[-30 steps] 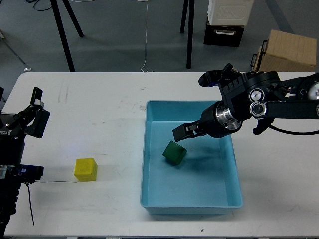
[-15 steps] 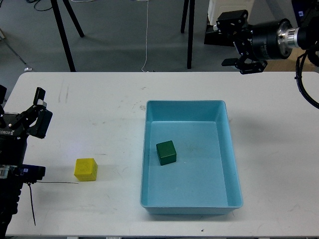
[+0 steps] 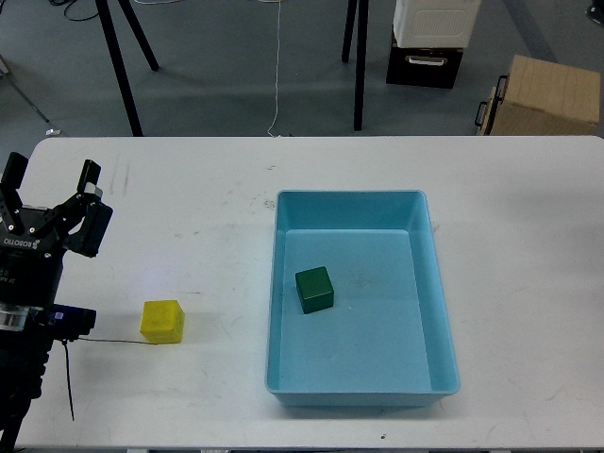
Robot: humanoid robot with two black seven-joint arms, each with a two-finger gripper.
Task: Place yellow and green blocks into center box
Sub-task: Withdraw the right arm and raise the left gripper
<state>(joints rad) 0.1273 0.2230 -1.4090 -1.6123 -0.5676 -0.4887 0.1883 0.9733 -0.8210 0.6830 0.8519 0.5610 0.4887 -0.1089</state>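
The green block (image 3: 314,289) lies flat inside the light blue box (image 3: 436,283), in its left half. The yellow block (image 3: 161,321) sits on the white table, left of the box. My left gripper (image 3: 49,175) is open and empty at the table's left edge, up and to the left of the yellow block. My right arm and gripper are out of view.
The white table (image 3: 198,208) carries only the box and the yellow block. A thin black cable (image 3: 113,342) runs from my left arm toward the yellow block. Beyond the far edge are black stand legs (image 3: 359,66), a cardboard box (image 3: 543,94) and a white case (image 3: 436,21).
My right gripper let go of the green block, which settled flat in the box. The right arm rose, pulled back and left the view. My left gripper shifted slightly right and up.
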